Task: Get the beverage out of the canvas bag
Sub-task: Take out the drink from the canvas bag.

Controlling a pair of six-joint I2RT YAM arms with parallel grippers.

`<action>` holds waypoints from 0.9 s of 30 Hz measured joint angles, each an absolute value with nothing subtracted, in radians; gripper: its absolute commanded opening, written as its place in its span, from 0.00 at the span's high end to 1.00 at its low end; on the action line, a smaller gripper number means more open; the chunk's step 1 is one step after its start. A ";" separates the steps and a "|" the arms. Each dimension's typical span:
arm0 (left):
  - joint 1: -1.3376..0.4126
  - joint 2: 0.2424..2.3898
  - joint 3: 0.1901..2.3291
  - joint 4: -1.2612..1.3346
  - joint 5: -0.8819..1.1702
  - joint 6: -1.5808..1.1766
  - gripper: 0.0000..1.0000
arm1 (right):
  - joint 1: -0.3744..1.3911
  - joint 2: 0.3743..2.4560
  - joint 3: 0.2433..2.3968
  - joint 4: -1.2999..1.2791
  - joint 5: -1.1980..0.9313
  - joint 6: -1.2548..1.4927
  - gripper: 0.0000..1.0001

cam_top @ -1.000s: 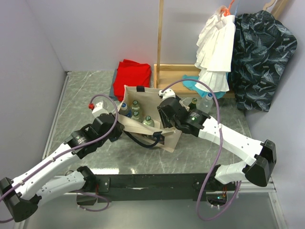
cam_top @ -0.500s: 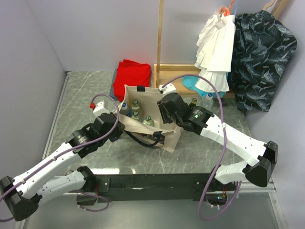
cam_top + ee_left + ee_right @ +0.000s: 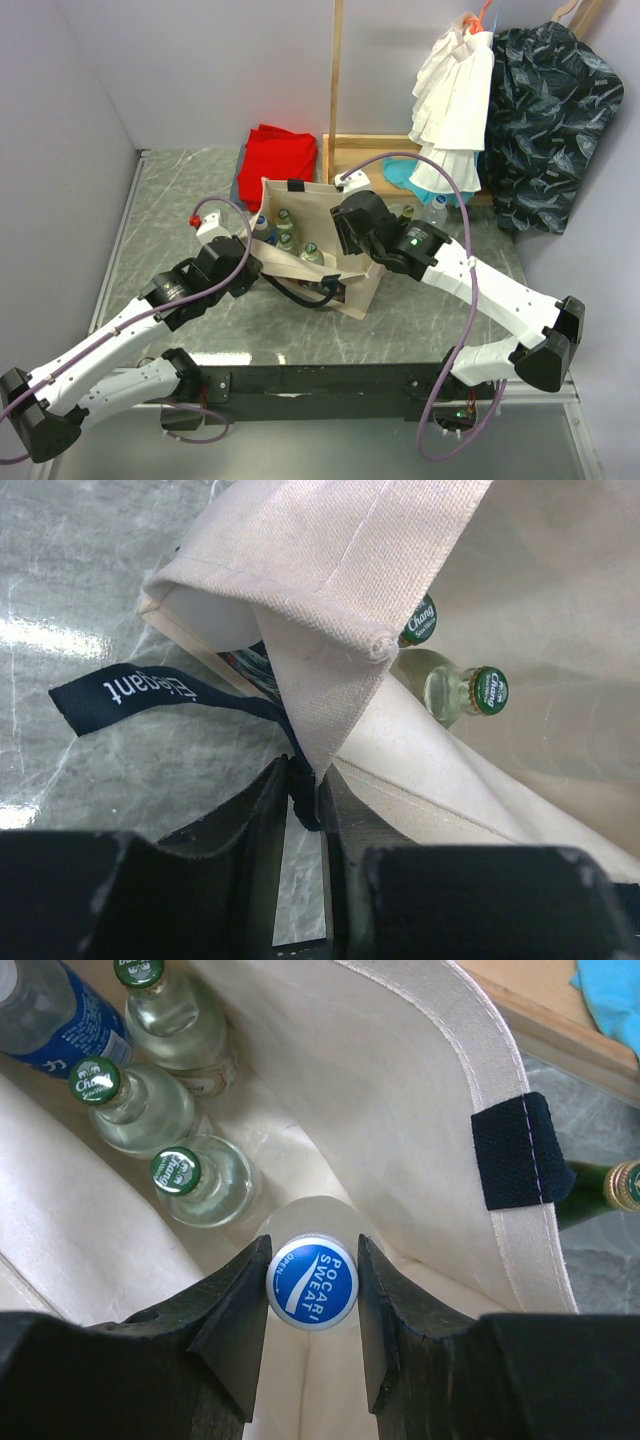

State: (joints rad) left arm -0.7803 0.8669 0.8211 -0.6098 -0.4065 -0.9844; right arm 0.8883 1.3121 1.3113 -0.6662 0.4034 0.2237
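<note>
hidden: blue-capped bottle (image 3: 312, 1282) body | cut off: blue-label bottle (image 3: 48, 1018)

Red cloth (image 3: 280, 155) lies at eleven o'clock on the marble table (image 3: 180, 200); white garment (image 3: 455, 100) and dark shirt (image 3: 545, 110) hang at two o'clock.

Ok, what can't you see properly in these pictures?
- Blue-capped bottle: right wrist view shows only its cap, gripped by the right tool; its body is hidden below.
- Right tool, top view: hidden by its own wrist over the bag.
- How many drinks inside: left wrist view, the bag's folded wall covers most.
- Green bottle outside: mostly behind the bag's wall, right wrist view.
</note>
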 measured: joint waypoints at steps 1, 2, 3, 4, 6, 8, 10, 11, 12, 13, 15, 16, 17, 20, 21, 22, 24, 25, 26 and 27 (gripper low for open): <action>-0.780 0.867 0.821 -0.610 -0.406 -0.984 0.76 | 0.888 1.312 1.313 -0.667 0.403 0.222 1.00; -0.780 0.867 0.821 -0.610 -0.406 -0.984 0.76 | 0.888 1.312 1.315 -0.667 0.403 0.220 1.00; -0.780 0.867 0.821 -0.610 -0.407 -0.985 0.75 | 0.888 1.312 1.319 -0.667 0.403 0.218 1.00; -0.780 0.867 0.821 -0.610 -0.407 -0.985 0.76 | 0.887 1.312 1.325 -0.668 0.403 0.217 1.00; -0.780 0.867 0.821 -0.610 -0.408 -0.985 0.76 | 0.887 1.312 1.337 -0.666 0.403 0.214 1.00; -0.780 0.867 0.821 -0.610 -0.408 -0.985 0.76 | 0.887 1.312 1.349 -0.663 0.403 0.212 1.00; -0.780 0.867 0.821 -0.610 -0.408 -0.985 0.76 | 0.887 1.312 1.358 -0.659 0.403 0.210 1.00; -0.780 0.867 0.821 -0.610 -0.408 -0.985 0.76 | 0.887 1.312 1.361 -0.657 0.403 0.210 1.00; -0.780 0.867 0.821 -0.610 -0.408 -0.985 0.76 | 0.886 1.312 1.364 -0.656 0.402 0.208 1.00; -0.780 0.867 0.821 -0.610 -0.408 -0.985 0.76 | 0.886 1.312 1.367 -0.657 0.402 0.207 1.00; -0.780 0.867 0.821 -0.610 -0.408 -0.985 0.76 | 0.886 1.312 1.372 -0.657 0.402 0.205 1.00; -0.780 0.867 0.821 -0.610 -0.408 -0.985 0.76 | 0.886 1.312 1.375 -0.658 0.402 0.203 1.00; -0.780 0.867 0.821 -0.610 -0.408 -0.985 0.75 | 0.886 1.312 1.377 -0.658 0.402 0.202 1.00; -0.780 0.867 0.821 -0.610 -0.408 -0.985 0.75 | 0.886 1.312 1.382 -0.658 0.402 0.196 1.00; -0.780 0.867 0.821 -0.610 -0.408 -0.985 0.75 | 0.886 1.311 1.383 -0.659 0.402 0.195 1.00; -0.780 0.867 0.821 -0.611 -0.408 -0.985 0.75 | 0.886 1.311 1.386 -0.659 0.402 0.192 1.00; -0.780 0.867 0.821 -0.610 -0.408 -0.985 0.75 | 0.886 1.311 1.393 -0.659 0.402 0.190 1.00; -0.780 0.867 0.821 -0.611 -0.409 -0.985 0.75 | 0.886 1.311 1.395 -0.659 0.402 0.189 1.00; -0.780 0.867 0.821 -0.610 -0.409 -0.985 0.75 | 0.886 1.310 1.397 -0.658 0.402 0.188 1.00; -0.780 0.867 0.821 -0.610 -0.409 -0.985 0.76 | 0.886 1.309 1.401 -0.659 0.402 0.188 1.00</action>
State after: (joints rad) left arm -0.7803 0.8665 0.8211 -0.6102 -0.4088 -0.9848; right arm 0.8856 1.3090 1.4010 -0.6594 0.4019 0.1879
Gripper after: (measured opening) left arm 0.247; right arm 0.436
